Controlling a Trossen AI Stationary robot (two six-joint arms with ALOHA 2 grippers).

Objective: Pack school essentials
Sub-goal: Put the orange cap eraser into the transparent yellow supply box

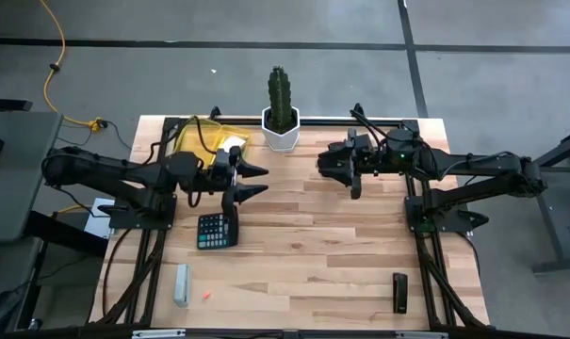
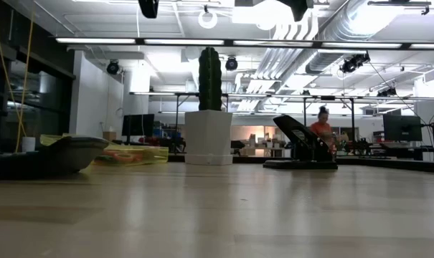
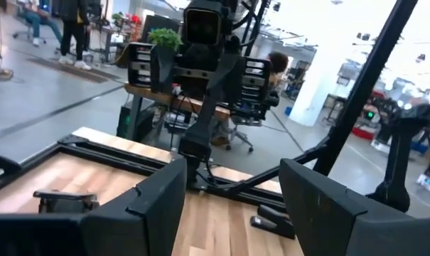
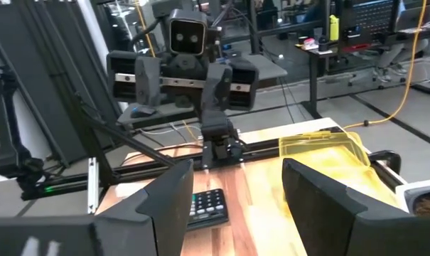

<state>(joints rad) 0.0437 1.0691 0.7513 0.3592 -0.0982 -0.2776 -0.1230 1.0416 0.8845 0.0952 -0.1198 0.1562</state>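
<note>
The left tool [image 1: 253, 181] hovered with fingers apart and empty beside the yellow bin [image 1: 212, 139], above the calculator [image 1: 215, 231]. The right tool [image 1: 328, 163], also apart, waited opposite. One essential visible, a small orange piece [image 1: 207, 296], lay near the table's [image 1: 341, 245] front edge; reaching down risked grabbing the calculator instead.

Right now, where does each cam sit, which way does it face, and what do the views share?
High: above the table, looking straight down; shows both arms, left gripper, right gripper.
Low: at tabletop height, looking level past the cactus into the room; arm parts only at the top edge.
Left wrist: on the left arm, facing across the table to the right arm; own gripper open.
Right wrist: on the right arm, facing the left arm; own gripper open.
Shared: high and right wrist both show the calculator and yellow bin.
</note>
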